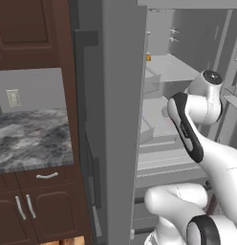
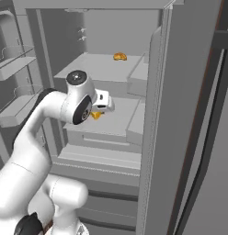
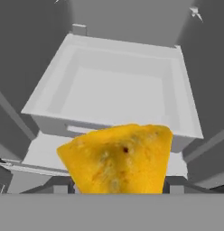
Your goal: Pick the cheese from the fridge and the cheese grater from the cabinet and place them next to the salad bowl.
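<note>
- Right now your gripper (image 2: pixel 98 111) sits inside the open fridge (image 2: pixel 189 92), low over a middle shelf, with the arm reaching in from the front.
- Seen from the hand, the cheese (image 3: pixel 119 159) is a yellow-orange wedge right at the fingers, taking up the lower middle of that view; the fingertips themselves show on either side of it.
- Even so, you cannot tell from these pictures whether the jaws are merely set around the wedge or already pressing on it. Treat the grasp as unconfirmed.
- From the right base camera, a small yellow corner of the wedge peeks out just below the hand, at shelf level, so it looks to be resting on or barely above that shelf.
- Beyond the wedge, a pale grey fridge bin (image 3: pixel 118 81) lies ahead of the hand, further back.
- On the shelf above, towards the back, a small orange-brown item (image 2: pixel 119 56) lies apart from the hand; it is too small to name.
- To the left of the fridge you have a marbled counter (image 1: pixel 29 139) with brown drawer units (image 1: pixel 34 206) beneath it.
- As for progress, you are early: the cheese is not out of the fridge, so it has not reached the salad bowl.
- Left to do, by my reckoning: secure and lift out the wedge, carry it to the bowl, then fetch the cheese grater from the cabinet and set it alongside.
</note>
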